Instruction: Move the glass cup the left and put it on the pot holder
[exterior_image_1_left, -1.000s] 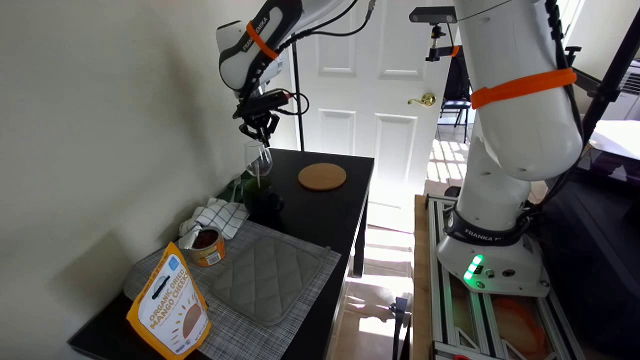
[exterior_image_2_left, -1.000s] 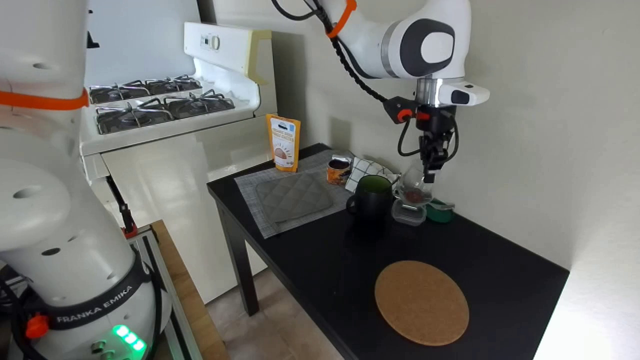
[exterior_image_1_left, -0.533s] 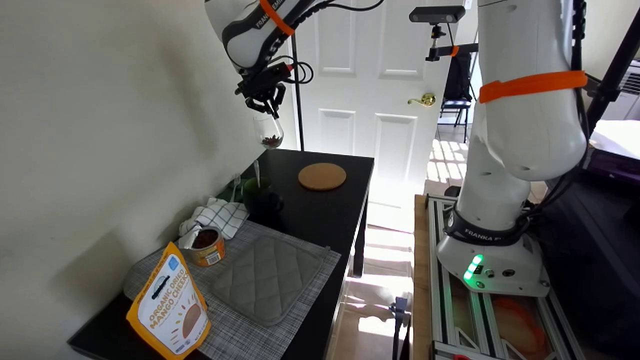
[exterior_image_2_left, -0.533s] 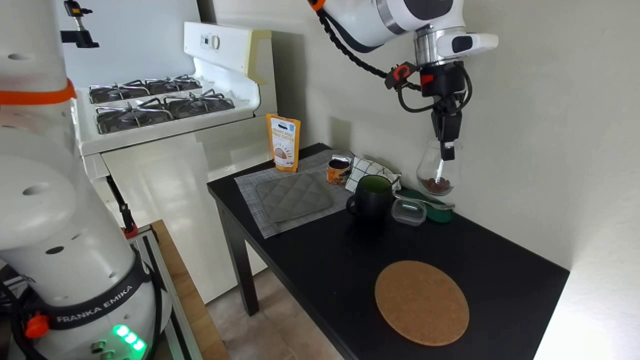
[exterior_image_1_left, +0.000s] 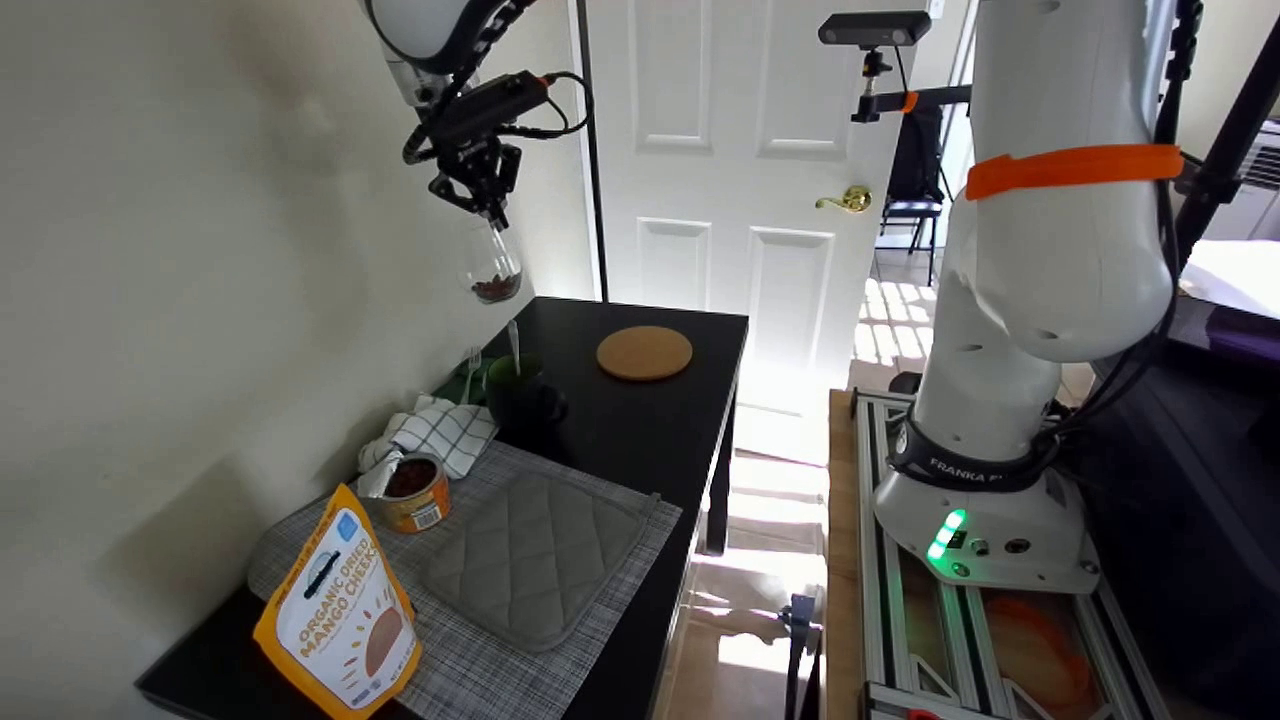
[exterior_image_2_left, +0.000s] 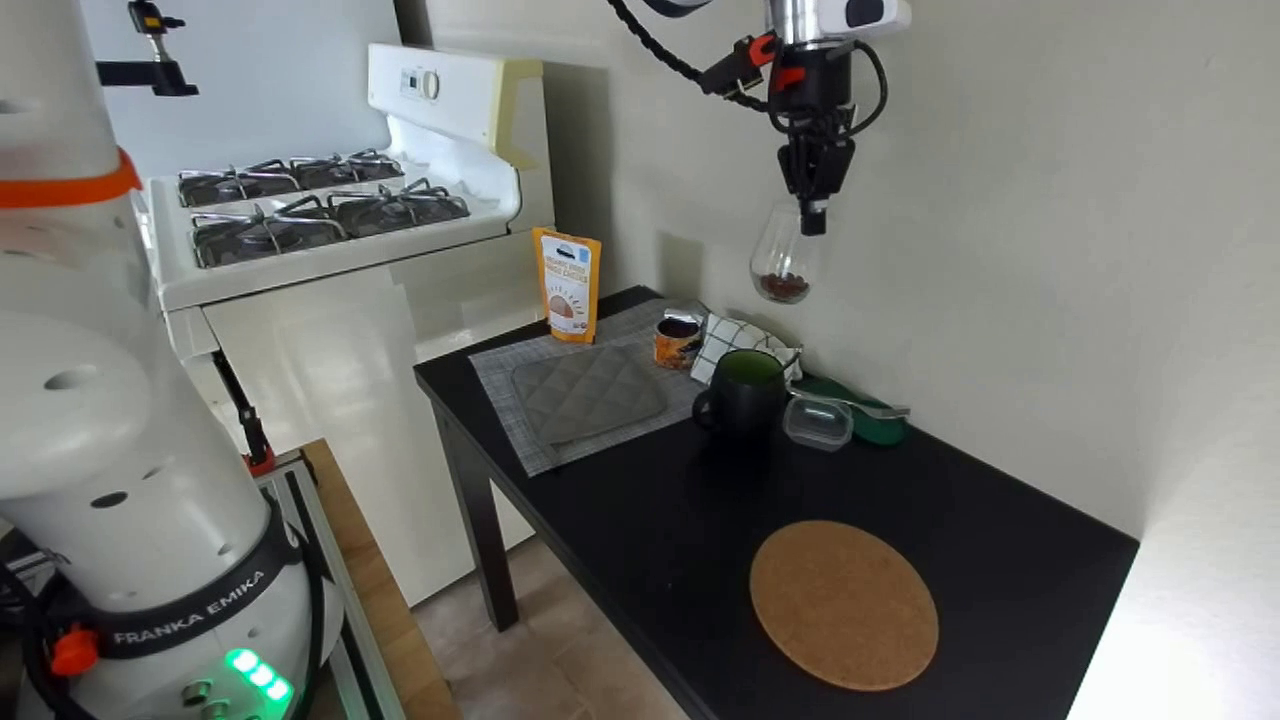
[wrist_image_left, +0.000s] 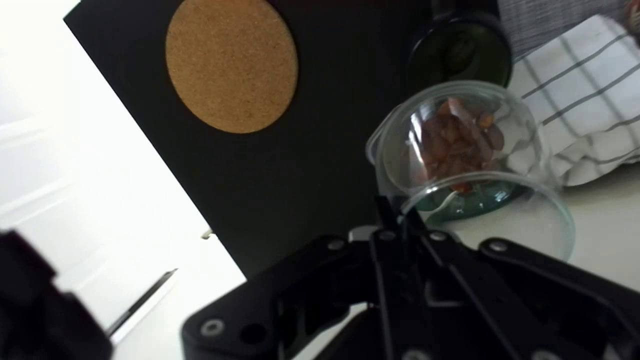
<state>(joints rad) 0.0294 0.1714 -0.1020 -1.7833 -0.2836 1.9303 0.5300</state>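
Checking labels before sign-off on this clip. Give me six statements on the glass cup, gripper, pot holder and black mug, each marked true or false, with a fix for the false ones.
1. The gripper holds the glass cup by its wall, at the rim. True.
2. The glass cup is empty. False: reddish-brown pieces lie in its bottom.
3. The pot holder lies on the grey placemat. True.
4. The glass cup rests on the pot holder. False: it hangs in the air in the gripper, apart from the pot holder.
5. The black mug stands upright. True.
6. The black mug is white inside. False: it is green inside.
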